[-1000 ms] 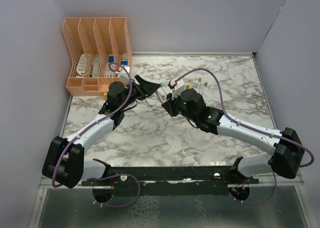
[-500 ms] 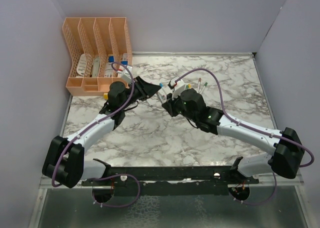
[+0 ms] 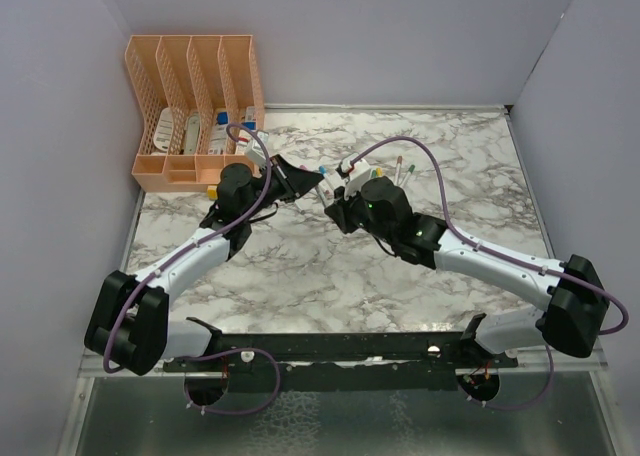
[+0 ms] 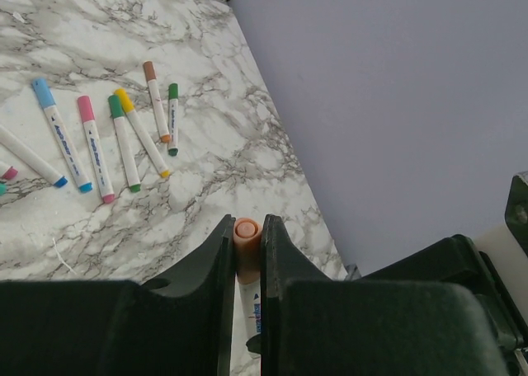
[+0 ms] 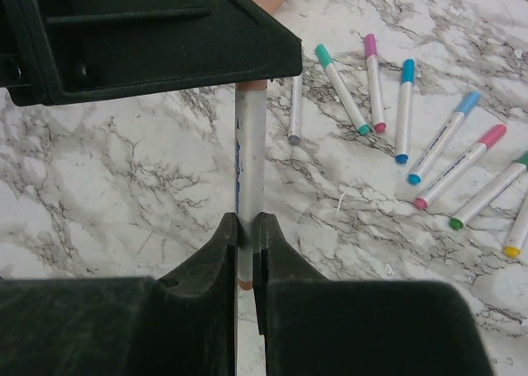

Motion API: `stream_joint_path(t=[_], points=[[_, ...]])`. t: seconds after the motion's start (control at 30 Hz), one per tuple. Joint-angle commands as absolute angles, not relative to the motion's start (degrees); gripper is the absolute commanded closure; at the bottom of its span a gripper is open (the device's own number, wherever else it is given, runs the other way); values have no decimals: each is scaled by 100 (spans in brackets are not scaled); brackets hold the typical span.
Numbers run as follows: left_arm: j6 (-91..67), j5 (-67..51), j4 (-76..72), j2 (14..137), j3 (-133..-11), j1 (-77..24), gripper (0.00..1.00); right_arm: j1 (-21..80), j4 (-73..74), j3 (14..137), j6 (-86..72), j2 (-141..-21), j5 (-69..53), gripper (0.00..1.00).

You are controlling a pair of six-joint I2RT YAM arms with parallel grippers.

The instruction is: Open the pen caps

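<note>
1. While the top external view sat too far off to show the fingers clearly, the left gripper [image 3: 312,181] and right gripper [image 3: 338,201] met tip to tip above the marble table [image 3: 400,266]. They were near the orange file organiser [image 3: 190,106]. A pen [image 3: 326,188] seemed to bridge them, and the loose pens [image 3: 400,171] lay just beyond the right gripper.
2. From the left wrist, the left gripper [image 4: 246,227] was clamped tight on the orange cap [image 4: 246,230] of that pen, whose pale barrel [image 4: 250,310] ran on below the fingers. Several loose pens [image 4: 124,141] lay on the marble beyond, each apparently capped.
3. From the right wrist, the right gripper [image 5: 246,227] was closed on the barrel of the pen [image 5: 249,153], held off the table. The orange cap [image 5: 252,85] disappeared under the left gripper [image 5: 148,38], with no gap visible between cap and barrel. The loose pens [image 5: 404,108] to the right looked capped, and no stray cap showed. By my judgement the task had barely begun: one cap was gripped for pulling but not off, and every other pen was left to do.
</note>
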State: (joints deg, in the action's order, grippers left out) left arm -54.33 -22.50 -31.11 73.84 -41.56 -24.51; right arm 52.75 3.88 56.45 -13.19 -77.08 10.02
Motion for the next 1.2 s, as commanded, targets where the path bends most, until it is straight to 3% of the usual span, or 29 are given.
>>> stream_joint_path(t=[0.0,0.07,0.1,0.17,0.3,0.47,0.77,1.17], points=[[-5299,-2400,-3243,7441,-4282,-2500,100,5225,454,5736,-1305,-7638,1080,77],[-5300,-2378,-3243,7444,-4272,-2511,100,5206,466,5758,-1318,-7645,1048,54],[-5289,-2371,-3239,7452,-4278,-2525,100,5199,468,5765,-1329,-7653,1032,49],[-5283,-2365,-3243,7474,-4284,-2567,100,5182,466,5786,-1339,-7677,997,44],[-5252,-2331,-3243,7528,-4321,-2718,100,5147,451,5876,-1369,-7787,984,45],[-5196,-2280,-3243,7577,-4368,-2910,100,5074,370,5994,-1404,-7958,925,53],[-5166,-2164,-3243,7531,-4346,-3002,100,4949,369,5981,-1505,-8018,867,98],[-4967,-634,-2792,7903,-4951,-2988,100,4939,681,5580,-1640,-7787,279,99]])
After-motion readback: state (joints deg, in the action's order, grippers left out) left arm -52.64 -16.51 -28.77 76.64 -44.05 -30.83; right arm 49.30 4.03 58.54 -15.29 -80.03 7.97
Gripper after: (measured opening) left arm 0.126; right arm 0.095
